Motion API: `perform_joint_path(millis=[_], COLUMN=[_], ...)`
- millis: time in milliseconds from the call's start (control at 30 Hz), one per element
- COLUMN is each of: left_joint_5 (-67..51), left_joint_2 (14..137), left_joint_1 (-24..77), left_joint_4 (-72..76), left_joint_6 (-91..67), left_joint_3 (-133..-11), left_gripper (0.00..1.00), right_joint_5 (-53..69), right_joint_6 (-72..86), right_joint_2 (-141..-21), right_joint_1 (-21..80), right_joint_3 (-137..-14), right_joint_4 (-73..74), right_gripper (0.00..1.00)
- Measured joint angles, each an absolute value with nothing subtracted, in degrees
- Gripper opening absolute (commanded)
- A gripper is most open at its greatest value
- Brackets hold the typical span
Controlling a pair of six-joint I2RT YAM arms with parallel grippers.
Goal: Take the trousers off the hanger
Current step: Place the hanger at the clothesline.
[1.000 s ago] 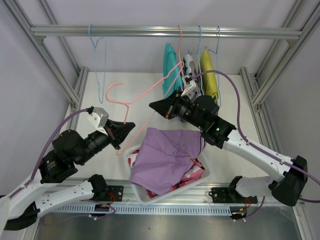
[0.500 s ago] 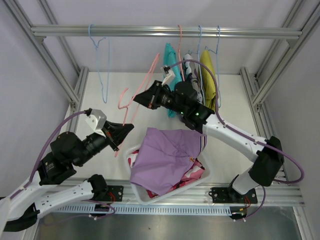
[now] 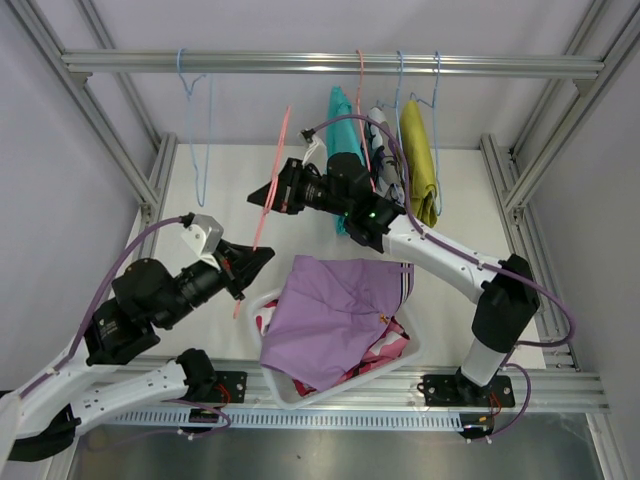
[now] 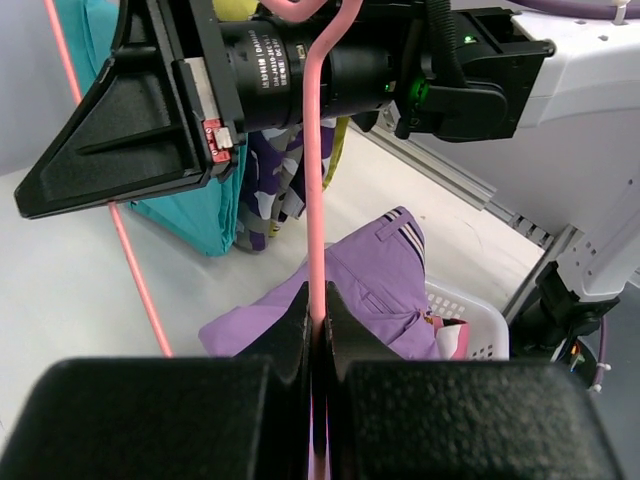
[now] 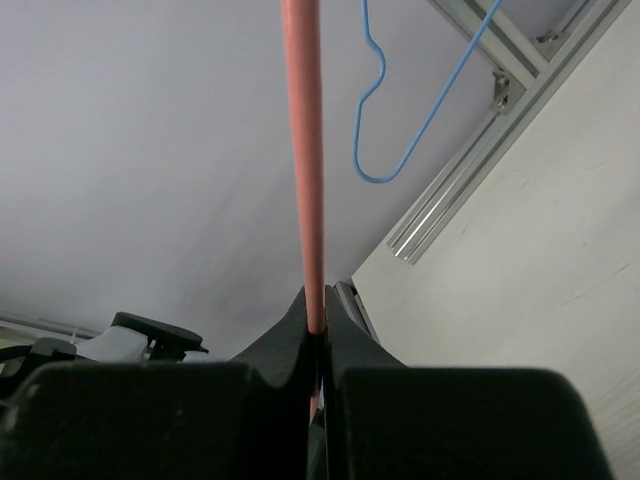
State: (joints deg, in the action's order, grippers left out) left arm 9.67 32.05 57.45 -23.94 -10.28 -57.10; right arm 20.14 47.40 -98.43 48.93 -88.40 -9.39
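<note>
From above, the thin pink wire hanger was bare and off the aluminium rail, slanting between the two arms. The right gripper was clamped on its upper part and the left gripper on its lower part. The lilac cloth shorts lay heaped in the white plastic basket on top of the red-and-white patterned shorts. The teal shorts, the camouflage shorts and the mustard yellow shorts hung close together on hangers at the right of the rail. A pale blue wire hanger hung empty, well apart on the left.

Through the left wrist camera, that gripper's fingers were pressed fully together on the pink wire. The right gripper's black body sat just above, and the lilac pair was spread below.

Through the right wrist camera, its fingers pinched the same wire just as tightly, and the wire ran straight up out of view.

I took the hanging pairs to be light, limp and floppy. A pinch at the waistband or a lower hem looked best, since loose cloth would bunch and slide. The hangers seemed springy and free to swing, so a second hold on the wire would probably steady things.
</note>
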Motion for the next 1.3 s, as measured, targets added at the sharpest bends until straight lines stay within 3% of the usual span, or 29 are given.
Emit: perform_joint_path(millis=[267, 367, 467, 500, 600, 933, 1067, 1300], left_joint_5=[8.67, 8.54, 8.36, 8.25, 8.88, 15.92, 20.73, 29.41], left_joint_2=[33.30, 33.50, 33.50, 33.50, 33.54, 37.89, 40.01, 42.50], left_joint_1=[57.32, 57.32, 57.32, 57.34, 57.36, 57.54, 57.65, 57.65], left_joint_4=[-24.23, -24.12, -23.29, -22.74, -22.00, -23.88, -24.93, -27.68], left_joint_6=[-11.49, -11.79, -12.47, -12.69, -13.58, -15.81, -16.56, -16.99], left_joint_3=[-57.08, -57.08, -57.08, -57.10, -57.23, -60.05, -62.39, -64.25], left_gripper=[0.01, 0.01, 0.01, 0.01, 0.01, 0.01, 0.01, 0.01], right_joint_5=[23.46, 24.08, 24.45, 24.32, 23.33, 20.08, 19.25, 17.82], right_joint_6=[48.07, 47.72, 46.30, 45.63, 43.66, 39.81, 37.43, 33.76], right_joint_2=[-100.68, -100.71, -100.73, -100.73, -100.73, -98.74, -94.19, -83.05], right_joint_1=[48.62, 48.60, 48.62, 48.49, 47.94, 47.07, 47.03, 47.07], right_joint_3=[-89.73, -90.24, -90.45, -90.45, -90.45, -90.06, -88.82, -88.05], right_joint_4=[-10.00, -9.91, -9.26, -8.73, -6.63, 2.31, 6.70, 12.34], right_gripper=[0.03, 0.17, 0.47, 0.61, 0.69, 0.85, 0.99, 1.00])
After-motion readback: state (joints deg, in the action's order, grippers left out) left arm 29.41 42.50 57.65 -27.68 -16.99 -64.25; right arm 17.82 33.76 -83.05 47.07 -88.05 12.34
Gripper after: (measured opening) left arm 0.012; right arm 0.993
